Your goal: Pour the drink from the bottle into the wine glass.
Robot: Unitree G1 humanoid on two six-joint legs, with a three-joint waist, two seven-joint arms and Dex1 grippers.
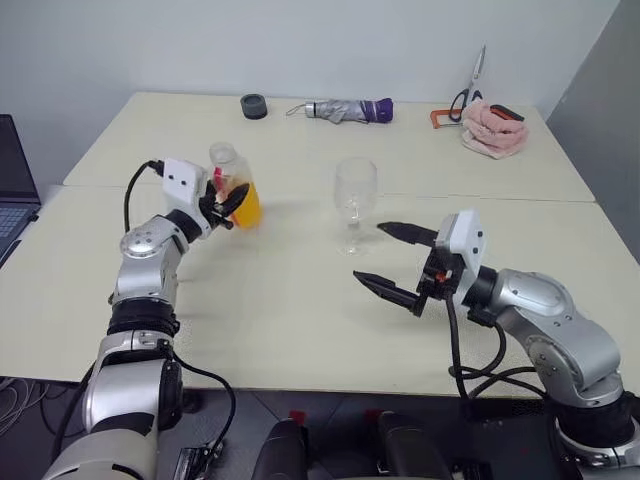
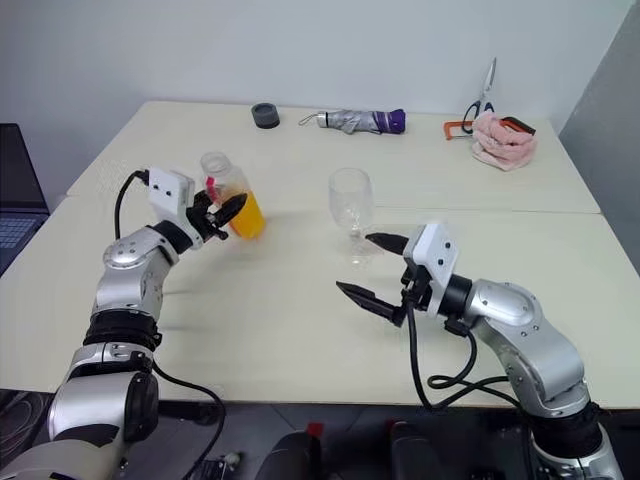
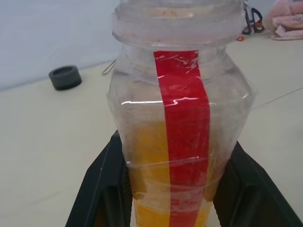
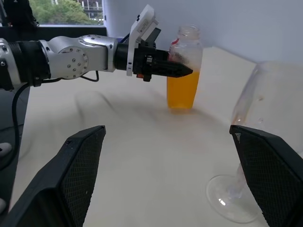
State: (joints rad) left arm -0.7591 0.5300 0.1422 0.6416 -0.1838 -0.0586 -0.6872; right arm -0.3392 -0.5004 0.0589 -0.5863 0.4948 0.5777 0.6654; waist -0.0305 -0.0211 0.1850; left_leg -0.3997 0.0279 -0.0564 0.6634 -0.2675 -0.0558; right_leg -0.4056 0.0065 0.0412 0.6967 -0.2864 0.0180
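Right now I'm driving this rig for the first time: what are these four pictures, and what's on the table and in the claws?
Two pictures come from the robot's head, looking down over both arms; the other two come from cameras on each wrist. The left gripper is shut on the bottle, uncapped, with orange drink in its lower part. The right gripper is open, beside the empty wine glass. At the table's far edge lie a black ring, folded umbrella, scissors and pink cloth.

bottle (image 3: pixel 180 118) base cut off (left wrist)
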